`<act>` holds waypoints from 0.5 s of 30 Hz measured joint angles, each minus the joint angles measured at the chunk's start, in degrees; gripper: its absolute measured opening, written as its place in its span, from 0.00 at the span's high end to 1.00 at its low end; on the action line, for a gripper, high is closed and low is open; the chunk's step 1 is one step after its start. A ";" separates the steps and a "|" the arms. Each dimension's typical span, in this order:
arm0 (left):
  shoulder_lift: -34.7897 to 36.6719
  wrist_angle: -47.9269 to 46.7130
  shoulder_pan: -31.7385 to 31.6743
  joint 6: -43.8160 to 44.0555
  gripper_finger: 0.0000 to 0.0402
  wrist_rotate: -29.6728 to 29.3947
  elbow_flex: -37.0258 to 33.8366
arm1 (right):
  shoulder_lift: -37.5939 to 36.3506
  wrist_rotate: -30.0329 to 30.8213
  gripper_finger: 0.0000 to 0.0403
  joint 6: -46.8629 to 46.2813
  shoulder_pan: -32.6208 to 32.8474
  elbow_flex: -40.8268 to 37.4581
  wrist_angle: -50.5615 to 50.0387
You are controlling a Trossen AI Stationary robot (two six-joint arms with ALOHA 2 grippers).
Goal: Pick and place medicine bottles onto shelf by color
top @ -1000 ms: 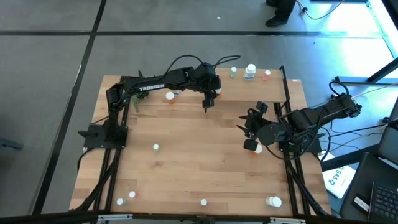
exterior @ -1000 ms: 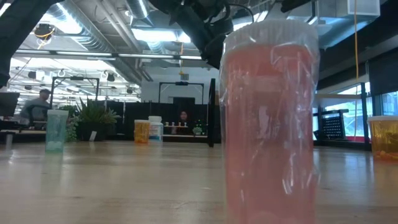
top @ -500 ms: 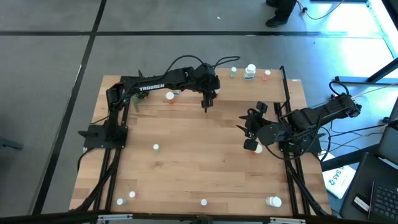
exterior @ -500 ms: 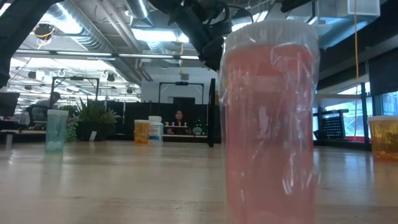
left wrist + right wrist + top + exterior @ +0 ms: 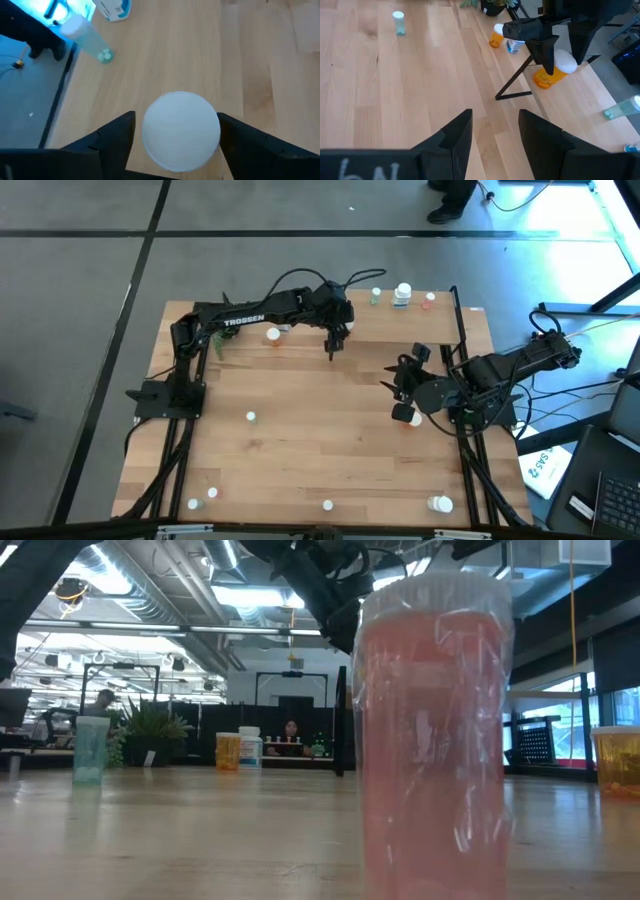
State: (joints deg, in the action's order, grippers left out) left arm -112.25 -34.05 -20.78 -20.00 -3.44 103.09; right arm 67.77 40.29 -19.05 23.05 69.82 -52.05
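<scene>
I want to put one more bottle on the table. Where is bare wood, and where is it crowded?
Bare: the middle of the table, between the left gripper, the right gripper and the front bottles. Crowded: the far edge, where bottles stand close and the left jaws hang above them.

Views: high, overhead, facing straight down on the table (image 5: 300, 440). Low, table-level, close behind a pink bottle (image 5: 432, 740). Wrist views angled down onto the table; the right one shows an orange bottle (image 5: 551, 76).
</scene>
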 joint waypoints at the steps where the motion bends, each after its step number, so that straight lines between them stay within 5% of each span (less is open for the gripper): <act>1: 0.00 0.31 0.00 -0.09 0.33 -0.21 0.00 | 0.00 0.00 0.60 -0.02 0.00 0.00 0.00; 15: 0.11 0.72 0.00 -0.13 0.30 -2.08 0.00 | 0.00 0.00 0.60 -0.02 0.00 0.00 0.00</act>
State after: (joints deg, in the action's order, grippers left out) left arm -112.14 -33.33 -20.78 -20.14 -5.52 103.09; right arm 67.77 40.29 -19.07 23.05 69.82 -52.05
